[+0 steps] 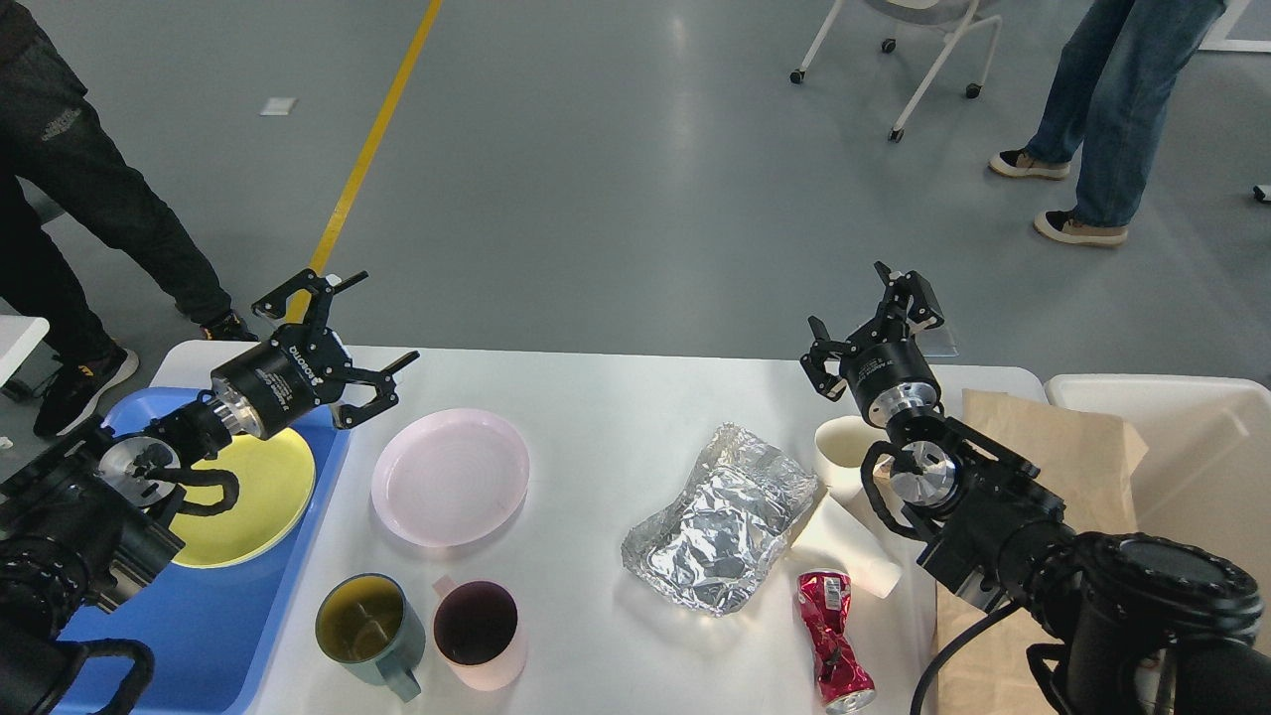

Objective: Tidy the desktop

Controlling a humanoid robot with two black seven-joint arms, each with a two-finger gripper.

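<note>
The white desktop (606, 417) carries a pink plate (449, 476), a green mug (363, 624), a pink mug (479, 634), crumpled foil (720, 516), two white paper cups (849, 497), a crushed red can (832, 641) and a brown paper bag (1053, 447). My left gripper (372, 323) is open with nothing in it, held over the table's far left corner above the tray's edge. Near the far right, beyond the paper cups, my right gripper (862, 313) hangs open and empty.
A blue tray (213, 626) at the left holds a yellow plate (253, 497). A cream bin (1192, 447) stands at the right table edge. People walk on the grey floor behind, and a wheeled chair (923, 50) stands far back.
</note>
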